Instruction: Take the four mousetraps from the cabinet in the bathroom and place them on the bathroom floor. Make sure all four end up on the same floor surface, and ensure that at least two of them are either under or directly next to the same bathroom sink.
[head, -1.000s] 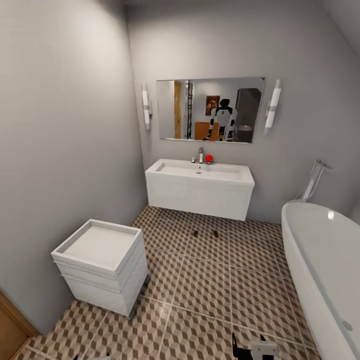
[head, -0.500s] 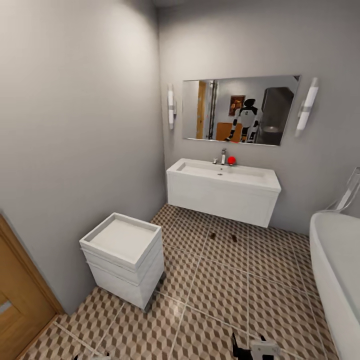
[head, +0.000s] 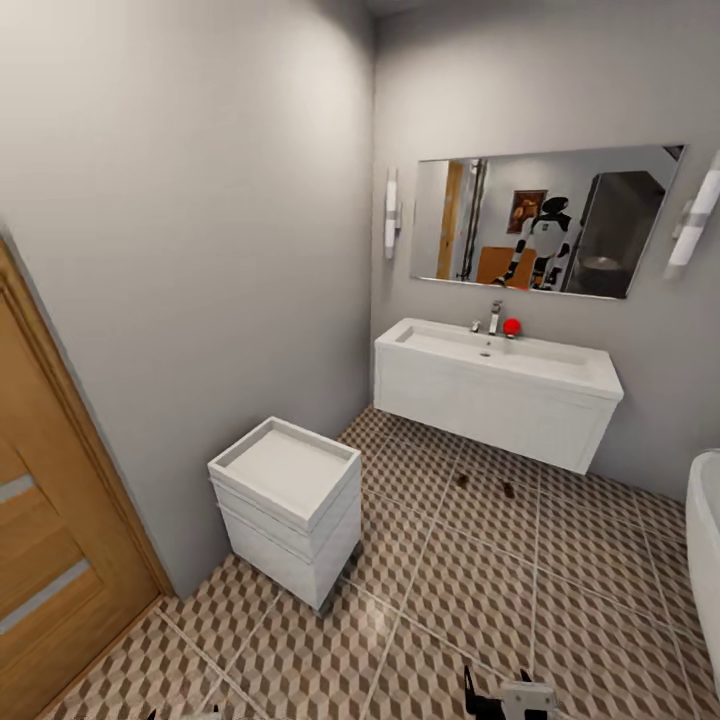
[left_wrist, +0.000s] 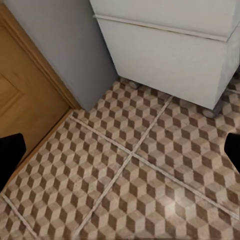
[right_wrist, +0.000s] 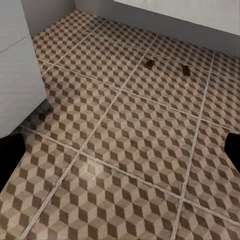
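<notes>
Though tiny and blurred — two mousetraps beside sink.

2 mousetraps lie on the tiled floor near the far wall, 1 sink behind them. 1 mirror, 2 wall lights, 1 white tray-topped block left, 1 wooden door nearest.

home bathroom, white sink under wall mirror, bathtub edge, cube-patterned floor tiles

No text, label or number can be read anywhere.
</notes>
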